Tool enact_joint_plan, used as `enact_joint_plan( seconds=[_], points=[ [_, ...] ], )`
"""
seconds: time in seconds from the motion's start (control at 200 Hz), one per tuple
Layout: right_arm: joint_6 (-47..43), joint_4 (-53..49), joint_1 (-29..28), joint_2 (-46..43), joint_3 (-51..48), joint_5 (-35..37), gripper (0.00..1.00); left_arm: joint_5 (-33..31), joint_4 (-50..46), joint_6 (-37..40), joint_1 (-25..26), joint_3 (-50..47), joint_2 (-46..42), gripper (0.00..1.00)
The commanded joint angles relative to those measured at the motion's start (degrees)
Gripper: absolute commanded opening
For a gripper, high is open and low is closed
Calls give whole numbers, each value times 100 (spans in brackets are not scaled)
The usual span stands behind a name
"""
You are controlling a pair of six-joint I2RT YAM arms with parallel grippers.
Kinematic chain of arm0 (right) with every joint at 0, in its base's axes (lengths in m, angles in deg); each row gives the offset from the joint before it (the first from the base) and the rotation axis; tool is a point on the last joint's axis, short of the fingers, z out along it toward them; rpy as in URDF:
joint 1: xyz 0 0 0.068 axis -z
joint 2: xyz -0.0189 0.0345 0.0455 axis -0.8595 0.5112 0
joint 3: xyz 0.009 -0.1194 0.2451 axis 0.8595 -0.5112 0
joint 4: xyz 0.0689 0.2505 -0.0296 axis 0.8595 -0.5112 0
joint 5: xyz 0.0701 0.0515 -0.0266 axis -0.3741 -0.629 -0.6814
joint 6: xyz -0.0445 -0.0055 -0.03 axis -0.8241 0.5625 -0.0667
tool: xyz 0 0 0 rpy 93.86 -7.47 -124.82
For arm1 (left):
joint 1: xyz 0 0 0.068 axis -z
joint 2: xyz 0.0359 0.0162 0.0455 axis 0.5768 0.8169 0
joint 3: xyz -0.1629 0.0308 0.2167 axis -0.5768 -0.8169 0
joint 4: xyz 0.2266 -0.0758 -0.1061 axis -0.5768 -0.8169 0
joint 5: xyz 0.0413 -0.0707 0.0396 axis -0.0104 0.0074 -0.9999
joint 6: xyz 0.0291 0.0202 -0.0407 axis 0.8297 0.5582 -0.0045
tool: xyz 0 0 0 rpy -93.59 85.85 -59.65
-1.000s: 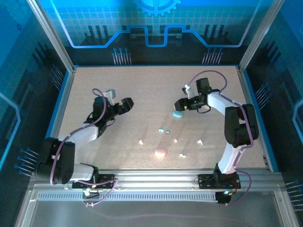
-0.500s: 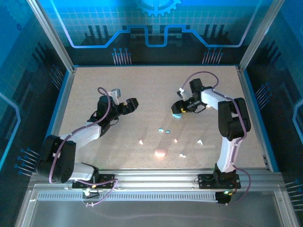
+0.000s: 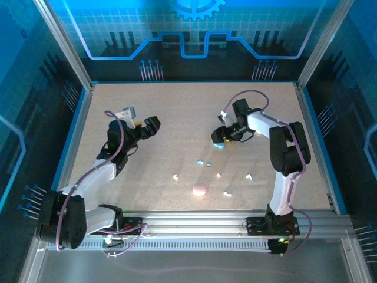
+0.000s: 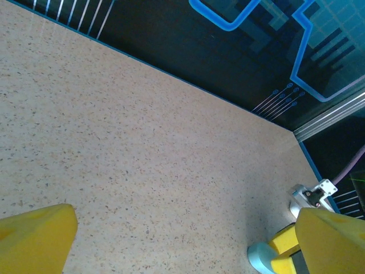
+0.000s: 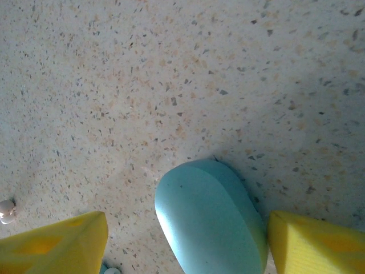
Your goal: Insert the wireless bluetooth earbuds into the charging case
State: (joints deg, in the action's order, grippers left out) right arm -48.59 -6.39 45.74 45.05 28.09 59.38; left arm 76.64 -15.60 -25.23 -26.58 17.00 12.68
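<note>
A light blue charging case (image 5: 208, 222) lies shut on the table, seen also as a light blue case (image 3: 219, 143) from above. My right gripper (image 5: 188, 242) is open and straddles it; the right finger (image 5: 316, 245) is against the case's side and the left finger (image 5: 54, 245) stands apart. Two light blue earbuds (image 3: 204, 162) lie just in front of the case. My left gripper (image 3: 150, 125) is open over bare table at the left, its yellow fingers (image 4: 34, 237) wide apart with nothing between them.
A pink case (image 3: 199, 190) sits near the front middle. A pink earbud (image 3: 175, 175) and white earbuds (image 3: 218, 174) (image 3: 249, 175) (image 3: 227, 193) lie scattered around it. A white bit (image 5: 7, 210) lies at the right wrist view's left edge. Blue walls ring the table.
The left gripper has risen a little, staying at the left. The right gripper has edged left and down around the light blue case, which has stayed put.
</note>
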Motion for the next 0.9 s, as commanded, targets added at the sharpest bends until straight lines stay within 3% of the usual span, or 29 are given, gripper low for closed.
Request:
enact_joint_plan(
  seconds=[0.0, 0.29, 0.62, 0.895],
  points=[
    [188, -67, -193, -170, -129, 96, 74, 592, 206, -15, -56, -117, -78, 99],
    [332, 41, -473, -431, -337, 550, 73, 818, 30, 156, -56, 6, -60, 99],
    [353, 175, -1021, -419, -293, 2414, 70, 885, 19, 176, -56, 10, -76, 99],
    [417, 285, -1238, -326, -297, 2892, 62, 976, 64, 109, -57, 41, 3, 99]
  ],
)
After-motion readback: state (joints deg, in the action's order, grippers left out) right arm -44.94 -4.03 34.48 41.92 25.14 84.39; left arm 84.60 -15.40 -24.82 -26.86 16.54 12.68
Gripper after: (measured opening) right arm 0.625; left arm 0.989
